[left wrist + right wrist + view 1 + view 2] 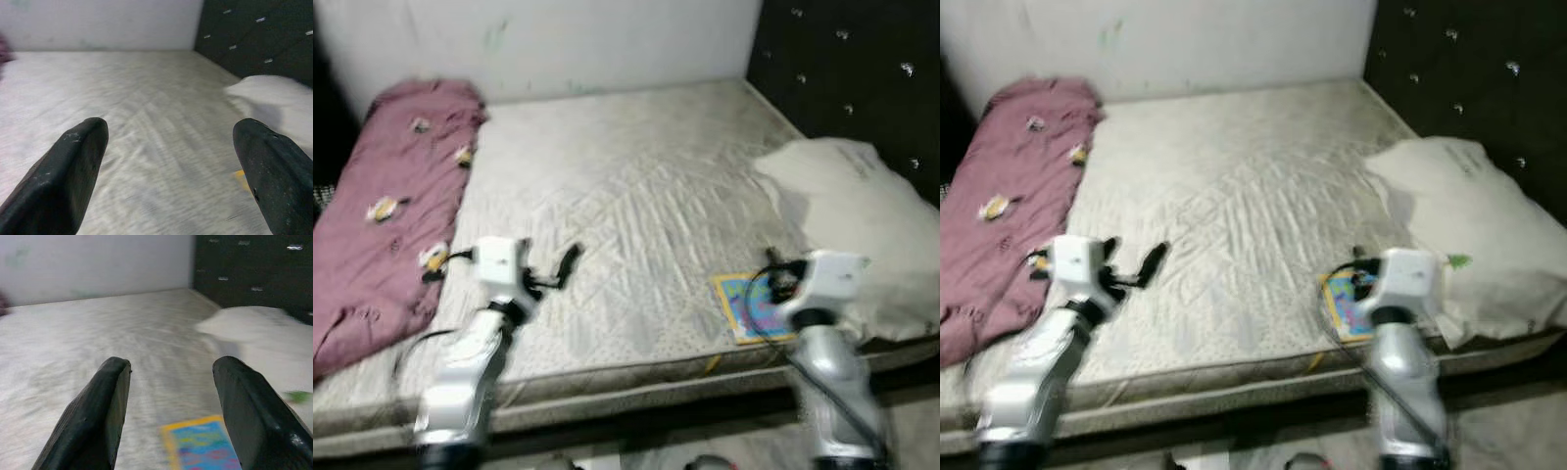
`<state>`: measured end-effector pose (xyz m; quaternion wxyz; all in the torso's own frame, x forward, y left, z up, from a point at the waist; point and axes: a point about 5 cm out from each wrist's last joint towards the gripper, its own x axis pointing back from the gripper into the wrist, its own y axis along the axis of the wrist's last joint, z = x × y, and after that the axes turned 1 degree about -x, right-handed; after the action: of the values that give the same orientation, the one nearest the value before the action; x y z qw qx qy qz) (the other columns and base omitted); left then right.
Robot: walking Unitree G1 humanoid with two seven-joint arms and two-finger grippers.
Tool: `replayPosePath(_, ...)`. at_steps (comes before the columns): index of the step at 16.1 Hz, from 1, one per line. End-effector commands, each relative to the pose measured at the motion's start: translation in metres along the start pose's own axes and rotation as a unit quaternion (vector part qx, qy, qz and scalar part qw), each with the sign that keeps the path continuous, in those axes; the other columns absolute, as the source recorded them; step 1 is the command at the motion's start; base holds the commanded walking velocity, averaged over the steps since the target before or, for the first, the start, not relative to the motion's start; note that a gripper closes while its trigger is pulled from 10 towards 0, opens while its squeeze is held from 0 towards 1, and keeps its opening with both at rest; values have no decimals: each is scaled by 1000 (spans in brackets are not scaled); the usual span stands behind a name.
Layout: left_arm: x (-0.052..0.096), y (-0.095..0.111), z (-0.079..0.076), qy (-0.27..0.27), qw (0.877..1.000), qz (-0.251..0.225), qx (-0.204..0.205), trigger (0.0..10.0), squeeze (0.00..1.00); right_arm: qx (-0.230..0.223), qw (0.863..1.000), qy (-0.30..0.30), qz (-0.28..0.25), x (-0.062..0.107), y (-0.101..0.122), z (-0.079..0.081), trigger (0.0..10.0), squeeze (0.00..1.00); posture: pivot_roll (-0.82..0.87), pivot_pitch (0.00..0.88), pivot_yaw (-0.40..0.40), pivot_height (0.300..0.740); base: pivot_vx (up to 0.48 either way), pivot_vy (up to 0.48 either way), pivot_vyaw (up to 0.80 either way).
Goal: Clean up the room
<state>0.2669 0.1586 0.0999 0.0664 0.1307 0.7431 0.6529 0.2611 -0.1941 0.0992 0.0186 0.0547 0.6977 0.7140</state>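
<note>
Both silver arms reach forward, left hand and right hand spread apart.

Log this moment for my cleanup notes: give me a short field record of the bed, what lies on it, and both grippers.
surface: bare quilted mattress
left side: maroon blanket, bunched along the edge
right side: white pillow against the dark tufted headboard
front right: colourful book, flat near the mattress edge, beside the pillow
left gripper: open, over the mattress, holding nothing
right gripper: open, above the book, not touching it
</note>
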Motion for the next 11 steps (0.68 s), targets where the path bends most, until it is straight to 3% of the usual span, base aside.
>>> replayPosePath(1, -3, 4, 0, -1, 1000, -4, -1, 10000, 0, 3, 1000, -3, -6, -1, 4, -1, 10000, 0, -79, 0, 65, 740, 0, 480, 0)
replayPosePath(4, -3, 4, 0, -1, 1000, -3, 0, 10000, 0, 6, 1000, -1, -3, -1, 3, -1, 10000, 0, -81, 0, 64, 740, 0, 480, -542)
replayPosePath(11, -4, 4, -1, -3, 1000, -4, 2, 10000, 0, 5, 1000, -1, 2, -1, 2, -1, 10000, 0, -84, 0, 64, 740, 0, 480, 0)
